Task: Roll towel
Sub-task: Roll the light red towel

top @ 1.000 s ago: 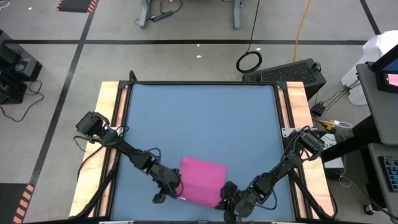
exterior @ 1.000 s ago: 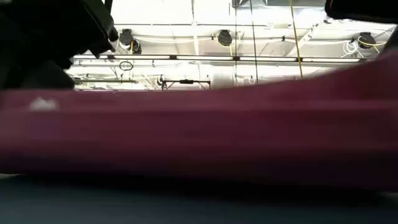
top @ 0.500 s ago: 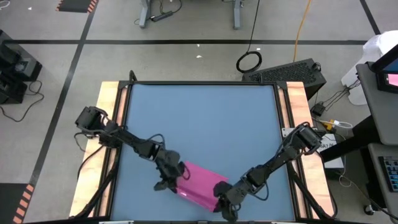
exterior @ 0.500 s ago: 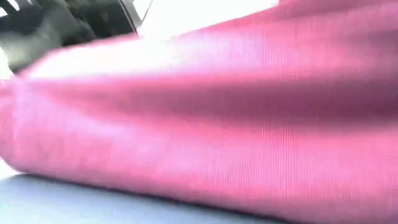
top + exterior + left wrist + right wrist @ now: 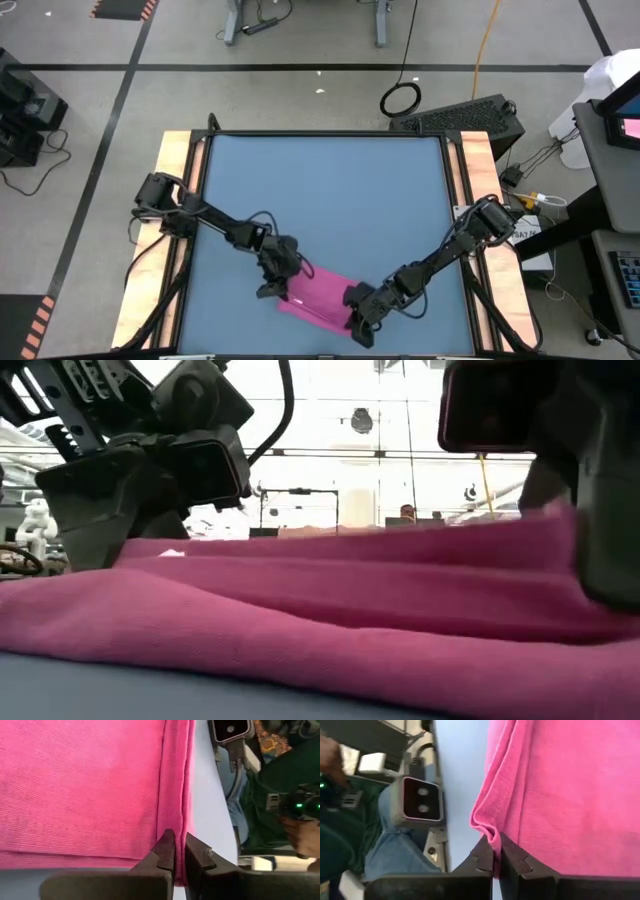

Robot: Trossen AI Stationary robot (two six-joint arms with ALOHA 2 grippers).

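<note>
The magenta-pink towel (image 5: 320, 298) lies as a narrow slanted band on the blue table (image 5: 320, 190), close to its near edge. In the low view the towel (image 5: 320, 610) fills the width in stacked folds, with a small white tag (image 5: 172, 552) near its left end. My left gripper (image 5: 283, 287) is at the band's left end and my right gripper (image 5: 352, 308) at its right end. Each is shut on the towel. My left gripper pinches a folded-over edge of the towel (image 5: 179, 832) between its two fingers, at the band's left end. The fingers come slanting down from the table's left and lie along that fold. The towel rests on the table beyond the fingers. My right gripper pinches a bunched fold at the towel's edge (image 5: 492, 834) between its two fingers, at the band's right end. It comes slanting down from the table's right. The cloth puckers at the fingertips and spreads flat beyond them.
A small grey camera box (image 5: 420, 797) stands at the table's near edge, close to the towel. A seated person's legs (image 5: 395, 850) show beyond that edge. Wooden rails (image 5: 175, 200) line the table's sides. The blue surface toward the far edge is bare.
My left gripper has moved a little toward the far edge and my right gripper hardly at all, both rolling their wrists, and both stay shut on the towel. The towel, a wide square a second ago, has folded over into a narrow slanted band and come down onto the table.
</note>
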